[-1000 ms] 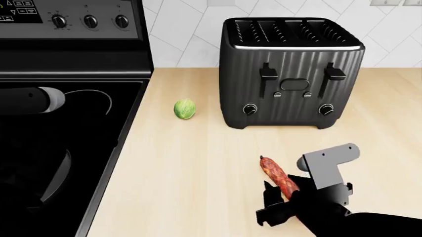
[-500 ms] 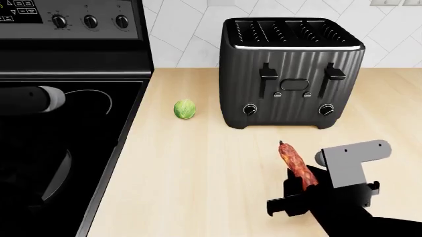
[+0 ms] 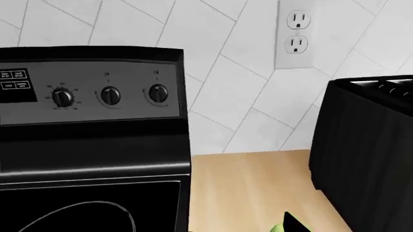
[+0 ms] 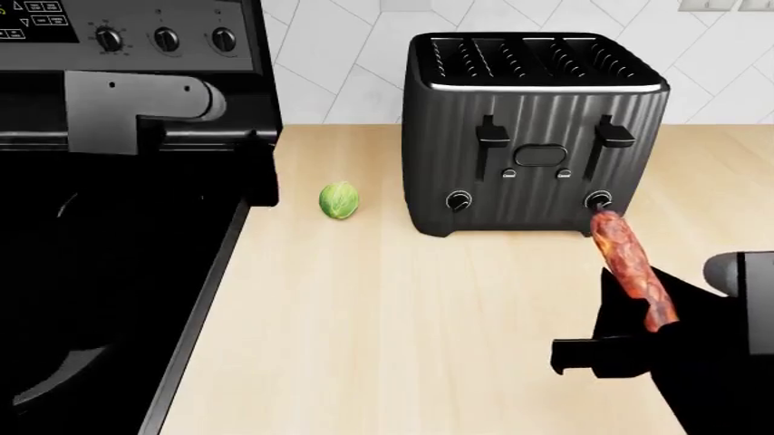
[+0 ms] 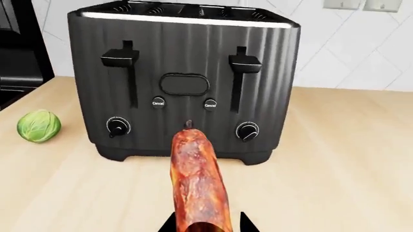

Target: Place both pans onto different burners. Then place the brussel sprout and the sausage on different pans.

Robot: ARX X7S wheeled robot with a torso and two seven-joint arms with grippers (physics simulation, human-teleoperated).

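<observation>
My right gripper [image 4: 629, 340] is shut on the lower end of the reddish-brown sausage [image 4: 629, 263] and holds it tilted above the counter, in front of the toaster. The right wrist view shows the sausage [image 5: 197, 179] between both black fingers. The brussel sprout [image 4: 340, 200] lies on the counter beside the stove and also shows in the right wrist view [image 5: 38, 126]. My left gripper [image 4: 256, 186] hangs over the stove's right edge, near the sprout. Only one fingertip [image 3: 293, 224] shows. A dim pan rim [image 4: 72, 376] shows front left. The other pan is hidden.
A black four-slot toaster [image 4: 538, 136] stands at the back of the wooden counter [image 4: 387, 317]. The black stove [image 4: 109, 272] fills the left, with its knob panel [image 3: 110, 95] and a burner ring [image 3: 71, 212]. A wall outlet [image 3: 297, 34] is above.
My right gripper lifted the sausage and carried it right and up toward the toaster. My left arm swung in over the stove's back right, covering the burner ring seen before.
</observation>
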